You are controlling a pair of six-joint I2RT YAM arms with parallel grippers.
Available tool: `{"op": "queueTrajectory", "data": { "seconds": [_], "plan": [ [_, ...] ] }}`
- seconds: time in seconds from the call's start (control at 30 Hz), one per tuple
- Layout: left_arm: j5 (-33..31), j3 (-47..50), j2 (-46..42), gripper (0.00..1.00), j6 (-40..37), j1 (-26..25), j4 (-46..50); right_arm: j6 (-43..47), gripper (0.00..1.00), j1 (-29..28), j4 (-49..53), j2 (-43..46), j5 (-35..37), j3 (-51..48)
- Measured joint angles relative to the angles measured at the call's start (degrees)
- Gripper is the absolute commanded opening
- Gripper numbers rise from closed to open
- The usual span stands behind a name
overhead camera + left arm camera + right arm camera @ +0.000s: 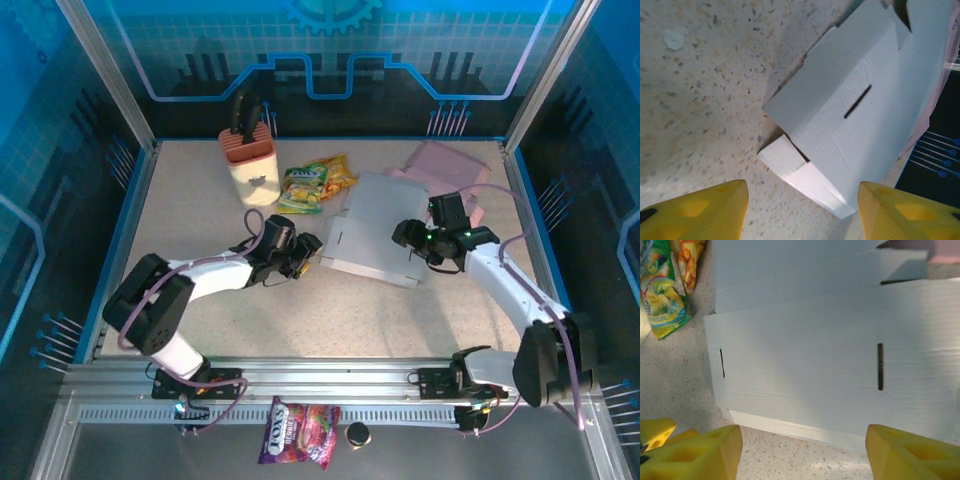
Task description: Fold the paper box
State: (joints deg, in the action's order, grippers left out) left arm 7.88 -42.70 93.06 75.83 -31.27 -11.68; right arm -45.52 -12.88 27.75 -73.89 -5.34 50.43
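The paper box (375,225) lies flat near the middle of the table (200,215). Taking the box as centre, the snack bags (315,185) lie just beside it at ten o'clock. A block (250,160) stands further out in the same direction. A second sheet (440,165) lies near at one o'clock. The left gripper (312,256) is at eight o'clock, just beside the box's corner, and the right gripper (400,238) is at three o'clock, over its edge. Well apart at six o'clock, before the rails, lies another bag (298,432), with a small cap (357,434) at its three o'clock.
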Motion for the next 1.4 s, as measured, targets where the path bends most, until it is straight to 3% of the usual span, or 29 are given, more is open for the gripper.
{"op": "queueTrajectory", "data": {
  "seconds": [0.17, 0.4, 1.2, 1.4],
  "plan": [
    [0.81, 0.00, 3.89, 0.57, 3.63, -0.04, -5.14, -0.94, 0.63, 0.83, -3.80, -9.03, -3.08, 0.02],
    [0.96, 0.00, 6.95, 0.53, 6.86, -1.18, -9.92, -1.73, 0.61, 1.73, -6.75, -15.23, -4.87, 0.02],
    [-1.25, -0.02, 11.04, 0.38, 7.80, -1.27, -16.02, -2.29, 0.56, 2.10, -8.11, -18.75, -8.76, -1.09],
    [-1.97, -0.02, 12.26, 0.28, 7.65, -1.20, -17.94, -2.29, 0.55, 2.10, -8.09, -19.08, -9.33, -1.09]
  ]
}}
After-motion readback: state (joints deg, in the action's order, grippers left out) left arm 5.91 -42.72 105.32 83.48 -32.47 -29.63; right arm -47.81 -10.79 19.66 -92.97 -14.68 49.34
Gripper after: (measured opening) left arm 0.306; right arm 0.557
